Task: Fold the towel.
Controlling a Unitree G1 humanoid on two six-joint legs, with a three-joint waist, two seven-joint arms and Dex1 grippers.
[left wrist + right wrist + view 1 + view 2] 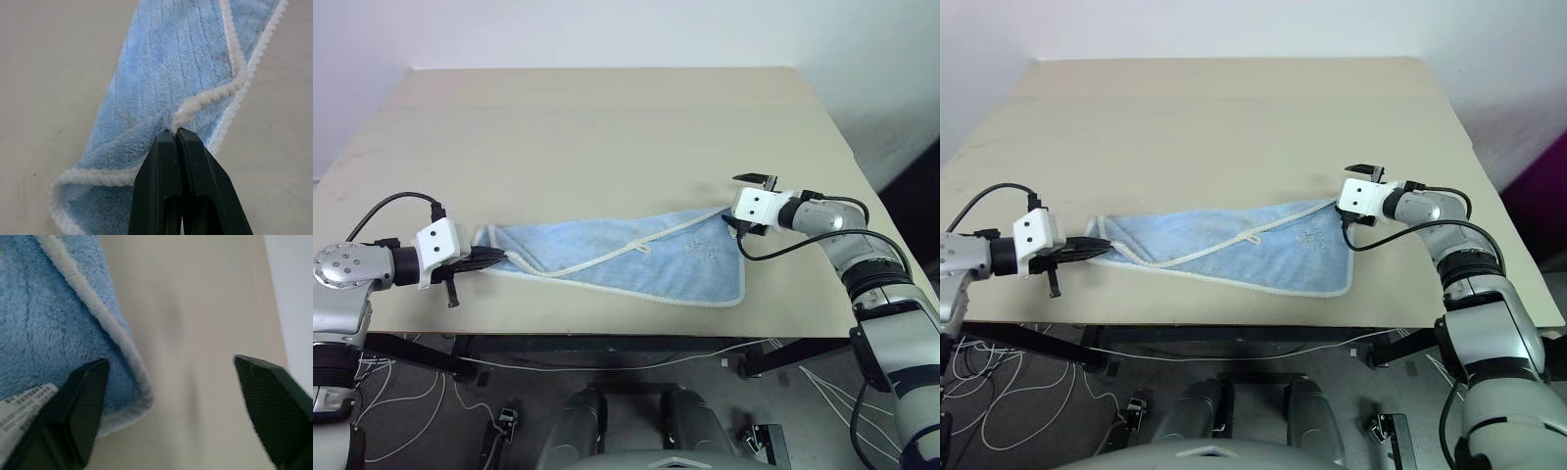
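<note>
The towel (626, 257) lies stretched along the near side of the bench (607, 117), already doubled over once on a slant, its white corded edging running diagonally across the top layer. The left end effector (492, 258) is clenched on the towel's left end, the cord pinched right between its fingertips. At the far right corner the right end effector (750, 201) hangs with its jaws spread; one finger (85, 396) sits over the blue pile near a small white label (24, 404), the other (269, 396) stands off over bare bench, nothing gripped yet. I'd say the step in hand is taking that corner. Next, the jaws likely need to straddle the edging and close; whether the lower finger already touches cloth, I can't quite tell.
</note>
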